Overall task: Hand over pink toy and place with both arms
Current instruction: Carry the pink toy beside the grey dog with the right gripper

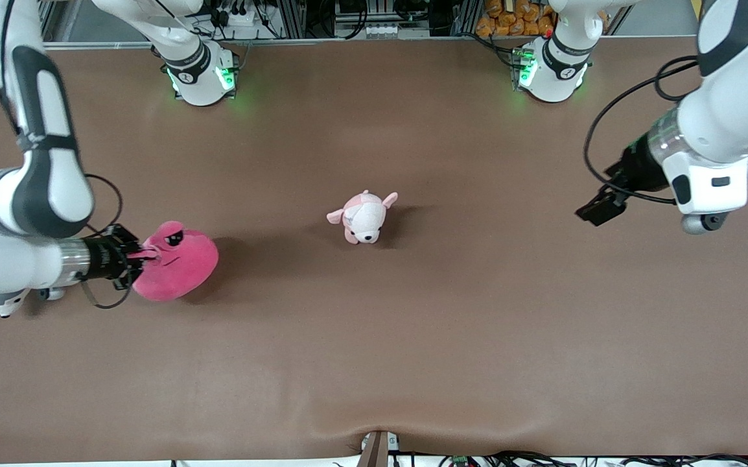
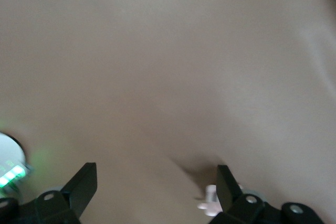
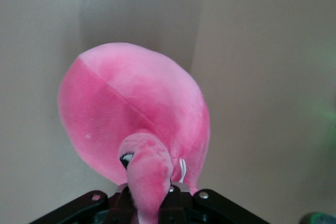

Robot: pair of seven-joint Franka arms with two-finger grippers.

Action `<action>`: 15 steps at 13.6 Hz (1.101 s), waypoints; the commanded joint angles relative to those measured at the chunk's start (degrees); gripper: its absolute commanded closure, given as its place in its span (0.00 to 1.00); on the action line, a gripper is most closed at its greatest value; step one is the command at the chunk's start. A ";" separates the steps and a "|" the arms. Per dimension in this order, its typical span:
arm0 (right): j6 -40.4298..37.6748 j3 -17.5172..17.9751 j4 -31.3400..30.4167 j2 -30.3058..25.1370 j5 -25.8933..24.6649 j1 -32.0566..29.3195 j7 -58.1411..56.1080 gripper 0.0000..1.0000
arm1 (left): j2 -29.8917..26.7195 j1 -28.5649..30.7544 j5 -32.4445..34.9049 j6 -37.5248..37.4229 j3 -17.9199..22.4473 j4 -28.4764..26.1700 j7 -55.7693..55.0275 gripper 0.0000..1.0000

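Observation:
The pink toy is a rounded hot-pink plush at the right arm's end of the table. My right gripper is shut on one of its eye stalks. In the right wrist view the stalk sits between the closed jaws of the right gripper, and the toy's body bulges out past it. I cannot tell whether the toy touches the table. My left gripper is open and empty over the left arm's end of the table. In the left wrist view the left gripper shows bare table between its fingers.
A small pale pink-and-white puppy plush lies at the middle of the brown table. A bit of it shows by one finger in the left wrist view. The arm bases stand along the table's edge farthest from the front camera.

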 commanded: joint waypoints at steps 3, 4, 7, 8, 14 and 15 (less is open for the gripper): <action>3.58 1.19 -5.93 -0.62 0.38 -4.14 -6.87 1.00 | -2.88 3.13 1.71 -1.18 -0.30 -1.95 13.03 0.00; 4.73 1.28 -6.89 -0.62 0.38 -4.23 -6.87 1.00 | -2.97 4.70 1.72 -1.27 -0.38 -1.95 16.36 0.00; 4.82 1.19 -6.90 -0.71 0.55 -3.79 -5.47 1.00 | -3.76 7.78 1.72 -2.59 -0.38 -1.86 26.22 0.00; 4.82 1.19 -6.90 -0.79 0.64 -4.05 -5.38 1.00 | -3.85 7.88 1.72 -3.46 -0.38 -1.77 26.50 0.00; 5.44 1.37 -4.97 -0.97 2.39 -5.72 0.24 1.00 | -6.91 -3.13 3.81 -3.73 11.15 -4.39 32.87 0.00; 5.27 1.37 -5.23 -0.80 3.71 -5.47 0.68 1.00 | -8.84 -8.50 3.74 -3.04 17.57 -6.84 35.00 0.00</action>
